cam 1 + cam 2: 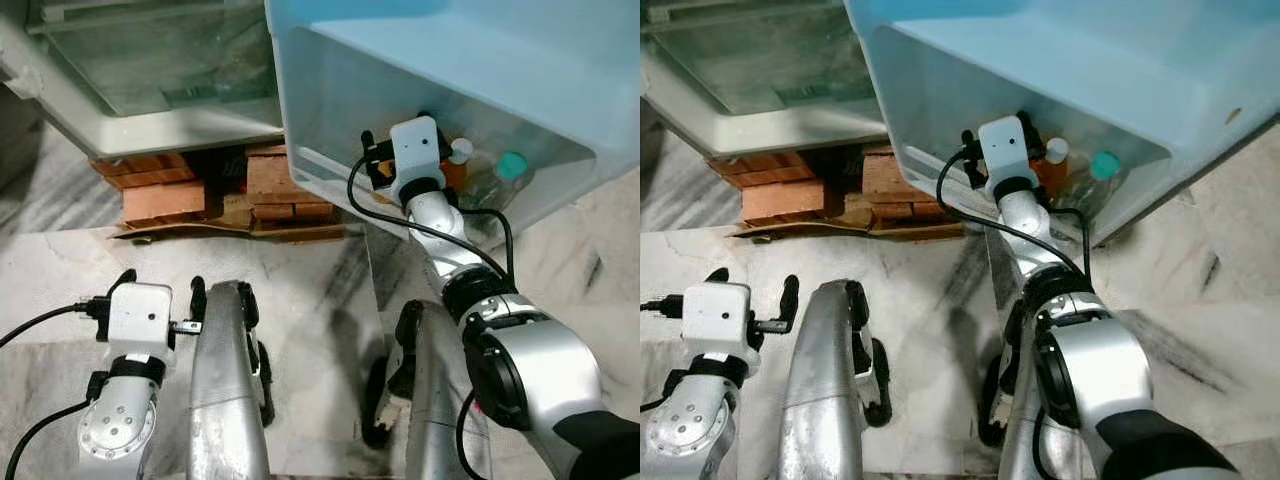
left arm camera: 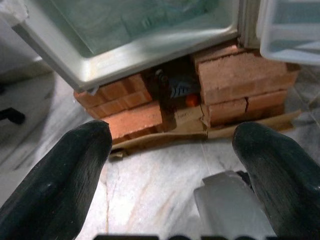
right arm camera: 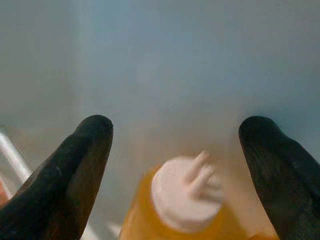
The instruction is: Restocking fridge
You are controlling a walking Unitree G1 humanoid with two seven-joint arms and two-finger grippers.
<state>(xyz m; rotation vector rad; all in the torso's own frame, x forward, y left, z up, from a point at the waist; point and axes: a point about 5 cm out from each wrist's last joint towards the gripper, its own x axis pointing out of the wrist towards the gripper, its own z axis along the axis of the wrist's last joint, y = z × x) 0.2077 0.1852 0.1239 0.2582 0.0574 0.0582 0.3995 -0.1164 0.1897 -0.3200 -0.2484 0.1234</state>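
Fridge (image 1: 150, 90): raised on stacked red bricks (image 1: 165, 190), flattened cardboard (image 1: 200, 230) under the bricks, pale marble floor (image 1: 300, 290) in front. Glass shelf visible inside the cabinet.

Door shelf bin (image 1: 330, 110), pale blue translucent plastic, beside the fridge cabinet. Holds an orange squeeze bottle (image 3: 175, 210) with a white nozzle cap, near the bin's inner wall; beside it, toward the bin's outer corner, a clear bottle with teal cap (image 1: 512, 166).

Right gripper (image 3: 175, 150): arm stretched forward and up from the shoulder, elbow bent, wrist reaching into the bin over its lower edge. Fingers (image 3: 75, 170) spread wide apart, released, one on each side of the orange bottle's cap, not touching it. Black cable looped along the forearm.

Left gripper (image 2: 172, 150): arm held low at the robot's side above the floor, wrist pointing forward toward the bricks. Fingers spread, empty.

Small dark object and an orange spot in the gap between the brick stacks, too dim to identify.
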